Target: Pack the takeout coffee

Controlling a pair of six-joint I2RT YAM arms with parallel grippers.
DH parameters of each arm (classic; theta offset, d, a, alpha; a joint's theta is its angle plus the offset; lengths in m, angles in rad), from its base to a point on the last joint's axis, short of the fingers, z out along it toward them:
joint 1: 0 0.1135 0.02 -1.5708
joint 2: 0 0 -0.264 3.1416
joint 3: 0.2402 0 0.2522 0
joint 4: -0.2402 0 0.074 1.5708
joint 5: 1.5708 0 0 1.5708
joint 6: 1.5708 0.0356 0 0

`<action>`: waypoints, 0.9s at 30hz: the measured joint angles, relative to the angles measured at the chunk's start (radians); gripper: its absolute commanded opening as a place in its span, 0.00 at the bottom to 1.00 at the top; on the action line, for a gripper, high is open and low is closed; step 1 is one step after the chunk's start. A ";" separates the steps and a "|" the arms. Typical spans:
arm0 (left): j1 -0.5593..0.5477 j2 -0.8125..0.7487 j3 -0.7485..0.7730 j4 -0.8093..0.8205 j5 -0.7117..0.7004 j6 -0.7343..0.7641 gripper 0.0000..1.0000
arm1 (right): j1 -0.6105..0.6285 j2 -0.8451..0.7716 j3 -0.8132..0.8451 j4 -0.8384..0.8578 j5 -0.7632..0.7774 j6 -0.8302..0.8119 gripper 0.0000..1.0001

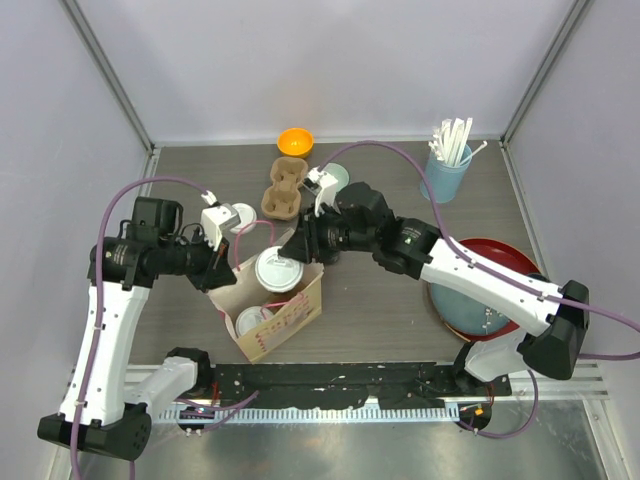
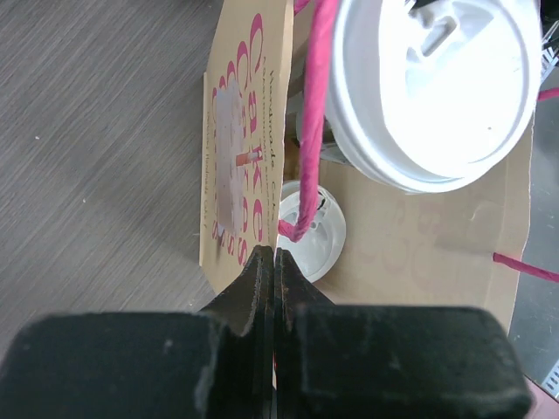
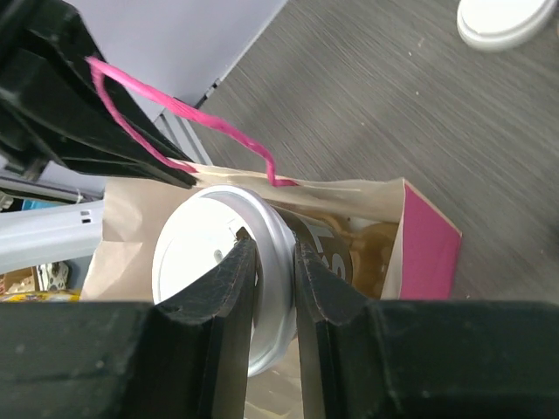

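Top external view: paper bag (image 1: 296,312) stands open on the desk. At the bag's left wall the left fingers (image 2: 267,262) are pinched tight on the top edge, holding the mouth open. The right fingers (image 1: 296,250) are narrow, clamped on the white lid rim of a takeout cup (image 1: 278,268). It sits in the bag's mouth at the far end; can't tell if its base touches the bag floor. A second cup (image 1: 250,320) is already down inside, at the bag's near end. The pink handle (image 2: 307,131) runs just beside the held lid.

Step, as I read it: placing this cup in the bag. Next move calls for a straight descent until it seats beside the second cup, clear of the handle, then release and lift out. Another white lid (image 1: 241,215) sits behind the bag; cup under it not visible.
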 measured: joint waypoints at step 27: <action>0.000 -0.010 -0.021 0.015 0.000 -0.046 0.00 | 0.169 0.104 0.108 -0.191 0.408 0.031 0.01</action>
